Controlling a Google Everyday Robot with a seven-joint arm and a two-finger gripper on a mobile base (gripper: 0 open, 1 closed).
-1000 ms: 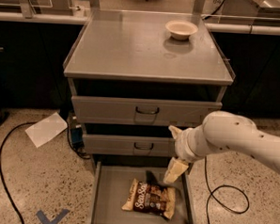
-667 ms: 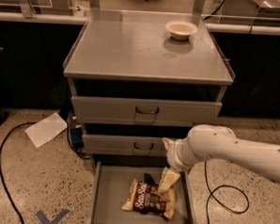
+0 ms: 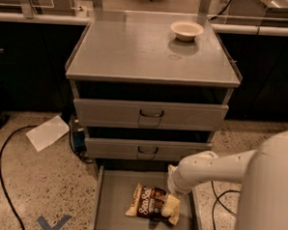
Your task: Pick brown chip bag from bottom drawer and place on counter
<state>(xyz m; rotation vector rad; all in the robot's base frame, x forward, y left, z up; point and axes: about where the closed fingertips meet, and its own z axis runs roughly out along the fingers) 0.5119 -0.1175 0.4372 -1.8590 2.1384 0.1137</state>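
Note:
The brown chip bag [image 3: 145, 202] lies flat on the floor of the bottom drawer [image 3: 113, 202], which is pulled open; its white "Sea Salt" lettering faces up. My gripper [image 3: 171, 208] is down in the drawer, right at the bag's right end and covering that end. My white arm [image 3: 213, 169] reaches in from the right. The grey counter [image 3: 133, 51] on top of the cabinet is well above.
A cream bowl [image 3: 186, 29] stands at the counter's back right. Two upper drawers [image 3: 150, 115] with dark handles are closed above the gripper. On the floor to the left lie a white sheet [image 3: 47, 132], a black cable [image 3: 3, 177] and a blue tape mark [image 3: 53, 224].
My arm has moved down. The gripper has gone from above the bag's right side down onto its right end. The bag has not moved.

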